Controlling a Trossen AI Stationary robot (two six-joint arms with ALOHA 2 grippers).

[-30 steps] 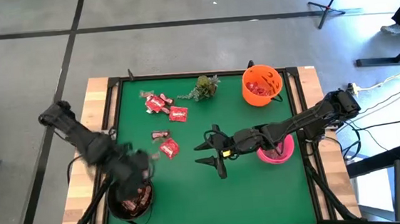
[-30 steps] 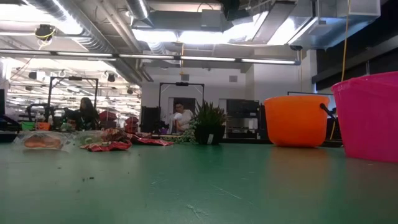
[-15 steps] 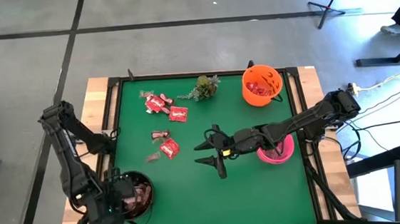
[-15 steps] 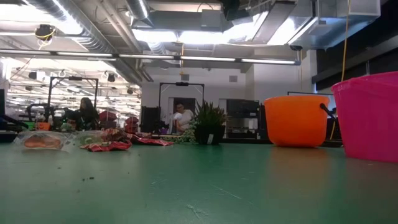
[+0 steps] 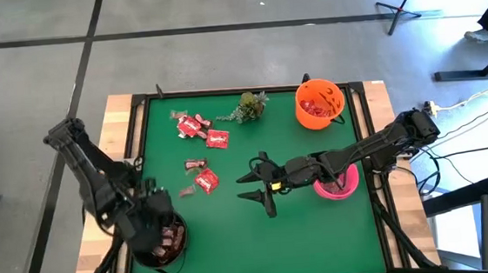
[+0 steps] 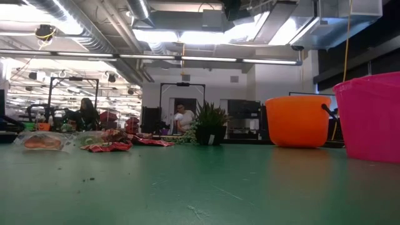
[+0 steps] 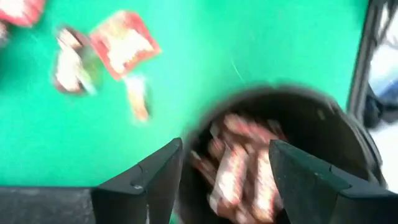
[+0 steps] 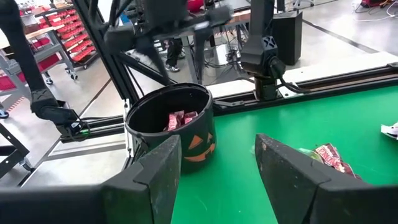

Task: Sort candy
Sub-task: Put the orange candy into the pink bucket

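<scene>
Left gripper (image 5: 156,215) has swung back over the black bucket (image 5: 176,251), jaws released, empty; right gripper (image 5: 257,186) unchanged mid-table, jaws apart, empty. Candy (image 5: 206,181): red square packets, brown bars, loose on the green table (image 5: 261,240) toward its far-left part. Concrete floor around. Black bucket holds brown bars; orange bucket (image 5: 319,103) red packets; pink bucket (image 5: 336,186) beside the right arm.

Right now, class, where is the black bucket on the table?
In the high view, the black bucket sits at the table's near left corner, under the left gripper, with loose candy just beyond it.
</scene>
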